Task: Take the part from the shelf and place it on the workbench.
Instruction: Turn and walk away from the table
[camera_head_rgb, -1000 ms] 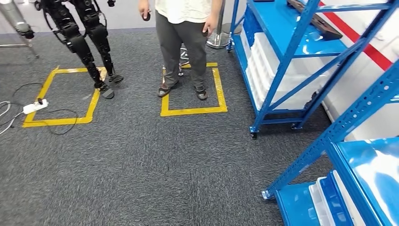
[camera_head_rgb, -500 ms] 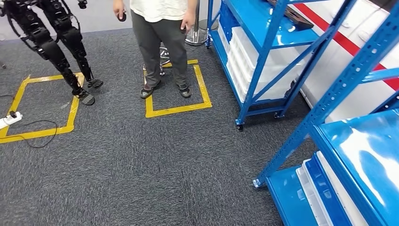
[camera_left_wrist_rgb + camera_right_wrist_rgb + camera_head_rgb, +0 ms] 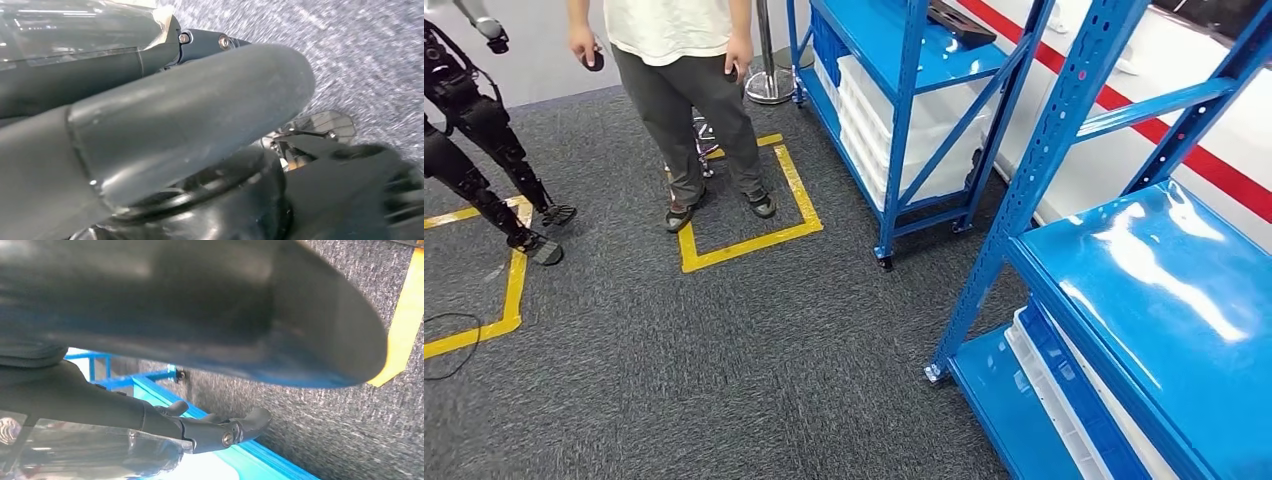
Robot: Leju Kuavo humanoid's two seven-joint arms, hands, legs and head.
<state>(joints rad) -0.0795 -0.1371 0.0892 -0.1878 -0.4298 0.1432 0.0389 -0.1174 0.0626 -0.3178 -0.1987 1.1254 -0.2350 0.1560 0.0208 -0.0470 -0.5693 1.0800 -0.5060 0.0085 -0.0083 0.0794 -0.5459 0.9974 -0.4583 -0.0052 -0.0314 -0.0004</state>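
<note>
- Head view has swung as a whole since a second ago. That is the camera turning, not the things moving. The far shelf (image 3: 894, 60) has slid from the right edge toward the middle.
- A dark flat piece (image 3: 961, 25) lies on the far shelf's upper level, toward its back. I judge this may be the part, but it is too small to be sure.
- White bins (image 3: 904, 120) sit on the far shelf's lower level, under that piece.
- A near shelf (image 3: 1144, 260) now stands large in front of the far shelf, and its blue top is bare and shiny.
- A person (image 3: 684, 90) stands just beside the far shelf, feet in a yellow tape square (image 3: 754, 235) on the carpet. Beyond the person, well apart from the far shelf, are another robot's legs (image 3: 484, 160).
- Right hand (image 3: 200, 315) hangs over the carpet. Its fingers (image 3: 220, 432) lie apart from the thumb with nothing between them.
- Left hand (image 3: 190, 130) also hangs low. Whether its fingers (image 3: 200, 39) are spread or pressed together I cannot tell.
- The turn suggests the robot is still lining up on the shelves. The task looks barely started, since the reach, the grasp and the carry to the bench all remain.
</note>
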